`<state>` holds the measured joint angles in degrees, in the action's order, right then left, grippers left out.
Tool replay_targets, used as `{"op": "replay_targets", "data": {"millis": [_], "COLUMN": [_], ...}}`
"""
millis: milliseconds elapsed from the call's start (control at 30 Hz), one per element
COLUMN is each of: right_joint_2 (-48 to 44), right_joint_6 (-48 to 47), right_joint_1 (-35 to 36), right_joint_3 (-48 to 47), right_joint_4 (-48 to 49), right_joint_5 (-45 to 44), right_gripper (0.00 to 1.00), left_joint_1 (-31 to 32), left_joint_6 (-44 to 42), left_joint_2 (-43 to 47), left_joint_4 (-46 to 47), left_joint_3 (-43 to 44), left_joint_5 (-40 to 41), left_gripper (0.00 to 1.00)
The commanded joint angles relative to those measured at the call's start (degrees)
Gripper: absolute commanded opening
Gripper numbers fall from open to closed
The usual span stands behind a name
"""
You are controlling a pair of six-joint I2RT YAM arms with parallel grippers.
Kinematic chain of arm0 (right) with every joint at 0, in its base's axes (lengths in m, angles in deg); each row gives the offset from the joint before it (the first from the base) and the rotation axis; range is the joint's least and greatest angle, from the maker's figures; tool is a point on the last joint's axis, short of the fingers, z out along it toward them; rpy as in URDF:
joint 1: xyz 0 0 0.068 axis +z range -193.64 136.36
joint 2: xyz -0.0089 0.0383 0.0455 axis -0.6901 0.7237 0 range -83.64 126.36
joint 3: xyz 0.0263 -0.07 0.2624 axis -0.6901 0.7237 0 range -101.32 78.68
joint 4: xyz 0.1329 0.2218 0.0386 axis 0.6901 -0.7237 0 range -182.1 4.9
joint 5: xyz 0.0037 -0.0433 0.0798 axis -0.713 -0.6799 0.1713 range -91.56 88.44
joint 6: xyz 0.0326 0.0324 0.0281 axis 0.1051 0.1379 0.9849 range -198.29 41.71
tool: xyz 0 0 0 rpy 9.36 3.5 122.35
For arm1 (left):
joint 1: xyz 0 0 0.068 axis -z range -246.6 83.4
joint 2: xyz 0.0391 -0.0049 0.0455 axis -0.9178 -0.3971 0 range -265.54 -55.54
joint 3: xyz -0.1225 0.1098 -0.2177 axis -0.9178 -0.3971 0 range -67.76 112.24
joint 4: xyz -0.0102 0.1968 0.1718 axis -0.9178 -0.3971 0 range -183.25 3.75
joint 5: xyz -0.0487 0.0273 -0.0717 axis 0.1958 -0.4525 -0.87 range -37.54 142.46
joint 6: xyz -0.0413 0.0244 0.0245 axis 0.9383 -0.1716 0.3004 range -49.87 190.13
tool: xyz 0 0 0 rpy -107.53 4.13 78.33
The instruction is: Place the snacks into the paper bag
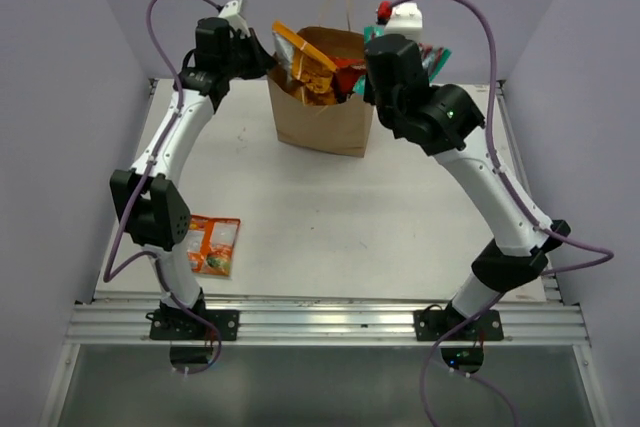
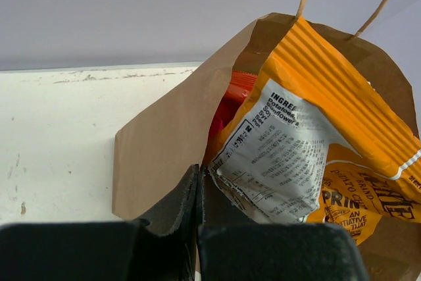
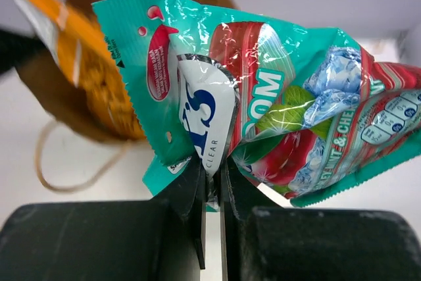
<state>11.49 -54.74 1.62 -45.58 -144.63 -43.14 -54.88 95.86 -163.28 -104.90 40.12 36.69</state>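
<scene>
Your left claw (image 2: pixel 198 182) is closed, its fingers pressed together on the rim of the bag (image 2: pixel 164 143), whose side wall runs straight into the gap between them. Just to the right of that claw, the yellow packet (image 2: pixel 342 97) sticks up out of the bag's mouth, with its printed corner nearly touching the fingers. The red packet (image 2: pixel 227 106) shows deeper inside, ahead of the claw.

Your right claw (image 3: pixel 212 172) is clamped on the teal packet (image 3: pixel 263 90), pinching its lower edge. The packet stands up from the jaws and spreads mostly to their right. The bag sits ahead and to the left of this claw, close by.

The orange packet (image 1: pixel 213 244) lies flat on the table (image 1: pixel 330 217), well apart from both claws, beside the left arm's base.
</scene>
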Motion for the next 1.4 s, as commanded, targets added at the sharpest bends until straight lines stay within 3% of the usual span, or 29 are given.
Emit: {"op": "replay_targets", "data": {"millis": [0, 67, 200, 300, 400, 667, 867, 967, 1000, 1167, 1267, 1367], "right_joint_2": [4.3, 7.8, 18.6, 24.1, 27.0, 32.9, 31.8, 27.5, 25.6, 13.0, 11.5, 12.8], "right_joint_6": [-22.4, -26.8, -22.2, -16.1, -12.5, -4.0, -4.5, -8.1, -8.6, -13.8, -16.4, -22.4], "right_joint_1": [-0.5, -1.0, -2.9, -4.6, -4.9, -7.3, -8.5, -8.5, -8.5, -7.8, -6.5, -2.6], "right_joint_3": [-5.1, -7.1, -19.1, -21.3, -20.9, -19.7, -18.5, -18.9, -18.7, -12.3, -13.9, -10.4], "right_joint_4": [18.0, 28.5, 28.4, 29.8, 29.1, 8.2, 10.2, 14.6, 15.7, 25.4, 19.9, 10.2], "right_joint_5": [-7.9, 1.4, 19.8, 27.8, 28.2, 29.4, 31.8, 33.6, 34.7, 43.3, 55.0, 58.5], "right_gripper": [0.00, 0.00, 0.00, 0.00, 0.00, 0.00, 0.00, 0.68, 0.80, 0.90, 0.90, 0.89], "left_joint_1": [-0.7, -0.7, -0.7, -0.7, -0.6, -0.7, -0.7, -0.6, -0.7, -0.7, -0.7, -0.7], "left_joint_6": [-0.8, -1.0, -1.1, -1.1, -0.9, -0.9, -0.7, -0.4, -0.4, -0.5, -0.5, -0.5], "left_joint_2": [5.2, 5.6, 6.6, 7.1, 7.4, 7.3, 7.2, 6.9, 6.8, 6.2, 5.7, 5.4], "left_joint_4": [2.0, 2.0, 2.0, 2.2, 2.6, 2.8, 3.2, 3.4, 3.4, 3.4, 3.3, 3.3], "left_joint_3": [0.8, 0.9, 0.7, 0.1, -0.5, -1.1, -1.3, -1.3, -1.2, -1.0, -0.6, -0.6], "left_joint_5": [0.5, 0.8, 1.3, 1.2, 0.8, 0.2, -0.3, -0.7, -0.8, -0.7, -0.6, -0.5], "left_gripper": [0.00, 0.00, 0.00, 0.00, 0.00, 0.00, 0.00, 0.00, 0.00, 0.00, 0.00, 0.00]}}
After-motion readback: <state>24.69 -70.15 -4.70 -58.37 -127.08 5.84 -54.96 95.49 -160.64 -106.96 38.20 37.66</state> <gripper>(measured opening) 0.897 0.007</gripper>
